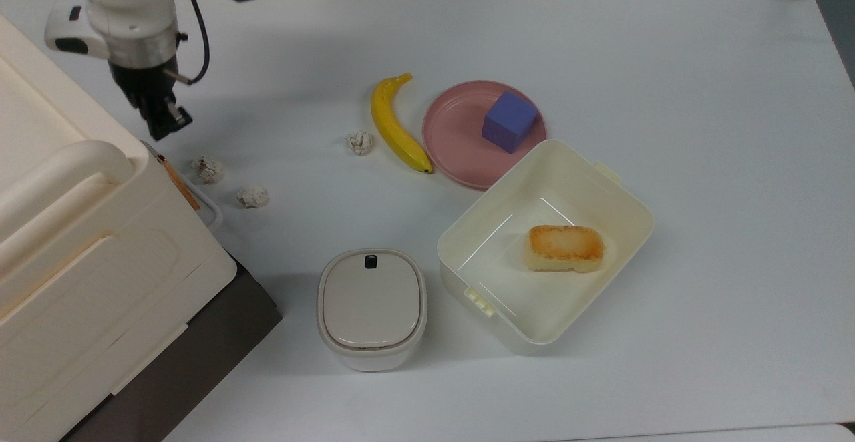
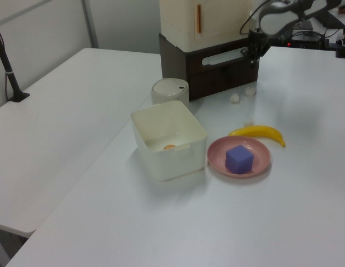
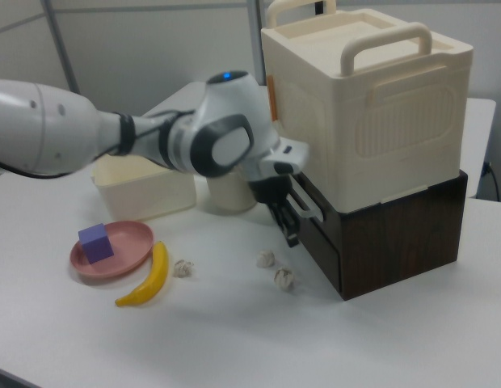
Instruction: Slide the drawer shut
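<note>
The drawer (image 2: 220, 75) sits pushed into the dark brown base, its brown front level with the base's face under the cream cabinet (image 1: 73, 228). Its thin white loop handle (image 2: 223, 58) sticks out from the front; it also shows in the right view (image 3: 304, 204), and as a sliver in the top view (image 1: 208, 209). My gripper (image 1: 165, 120) hangs just off the cabinet's corner, at the far end of the handle (image 2: 255, 51), with its dark fingers together and nothing between them. In the right view the gripper (image 3: 289, 232) is in front of the drawer (image 3: 322, 238).
Two crumpled paper balls (image 1: 208, 167) (image 1: 252, 195) lie on the table close to the drawer front, a third (image 1: 359, 142) beside a banana (image 1: 397, 126). A pink plate (image 1: 454, 141) holds a purple cube (image 1: 509, 121). A cream open bin (image 1: 621, 191) holds bread (image 1: 565, 248). A lidded container (image 1: 371, 306) stands nearby.
</note>
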`<state>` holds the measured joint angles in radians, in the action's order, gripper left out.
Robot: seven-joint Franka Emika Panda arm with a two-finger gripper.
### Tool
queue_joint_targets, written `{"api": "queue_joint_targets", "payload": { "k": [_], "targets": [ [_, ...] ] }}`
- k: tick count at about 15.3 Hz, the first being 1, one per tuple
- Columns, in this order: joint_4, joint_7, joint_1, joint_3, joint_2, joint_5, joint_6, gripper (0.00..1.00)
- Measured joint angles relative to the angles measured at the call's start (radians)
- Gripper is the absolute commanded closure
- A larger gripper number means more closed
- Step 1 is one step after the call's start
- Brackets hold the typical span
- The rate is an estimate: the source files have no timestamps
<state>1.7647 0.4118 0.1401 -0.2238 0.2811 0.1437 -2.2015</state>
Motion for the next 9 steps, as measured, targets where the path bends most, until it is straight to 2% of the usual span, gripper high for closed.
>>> {"api": "queue_joint_targets", "payload": {
  "k": [3, 6, 9],
  "targets": [
    [-0.034, -0.08, -0.033, 0.012, -0.07, 0.0, 0.188, 1.0],
    [-0.108, -0.155, -0.042, 0.039, -0.122, -0.005, 0.37, 1.0],
    [-0.144, -0.217, -0.042, 0.064, -0.201, -0.072, 0.508, 1.0]
  ]
}}
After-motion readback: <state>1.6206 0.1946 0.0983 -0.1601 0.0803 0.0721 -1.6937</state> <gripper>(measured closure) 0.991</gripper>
